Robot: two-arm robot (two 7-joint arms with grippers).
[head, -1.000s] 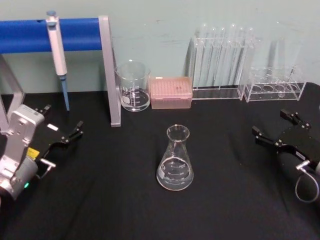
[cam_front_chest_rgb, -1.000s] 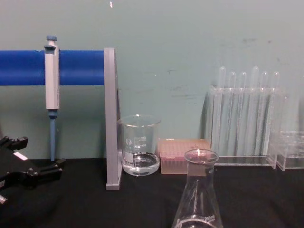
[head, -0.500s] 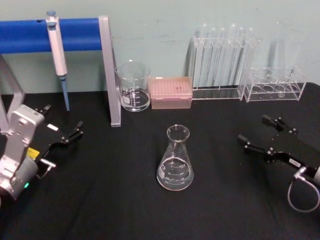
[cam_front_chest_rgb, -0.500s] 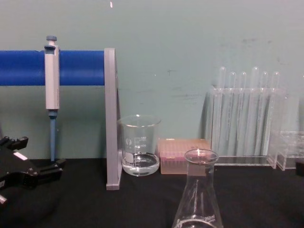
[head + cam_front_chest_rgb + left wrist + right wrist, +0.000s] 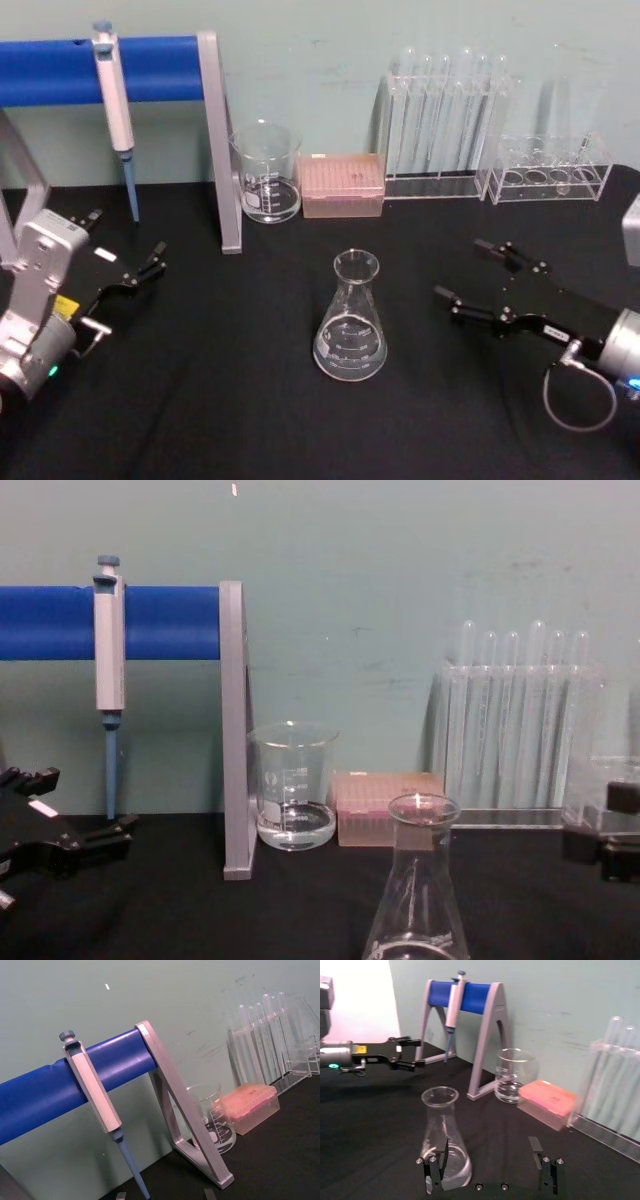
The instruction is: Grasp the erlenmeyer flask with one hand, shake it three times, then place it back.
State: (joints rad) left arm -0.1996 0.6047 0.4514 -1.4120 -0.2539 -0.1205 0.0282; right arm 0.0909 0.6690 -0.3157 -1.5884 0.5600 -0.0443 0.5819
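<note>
Nothing is done yet. The flask (image 5: 351, 325) stands upright mid-worktop (image 5: 250, 410), untouched. The right gripper (image 5: 460, 268), jaws spread wide, sits near it on the right-edge side, clear of the glass. Grasp, three shakes and return all remain. The left gripper (image 5: 126, 238) is parked by the left edge.

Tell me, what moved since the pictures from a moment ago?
The right tool slid in from the right side toward the erlenmeyer flask, with its fingers open. It is close to the flask now but not touching it, so nothing has been grabbed. The flask stayed upright in the same spot on the black table, and the left tool stayed parked at the left, open.
</note>
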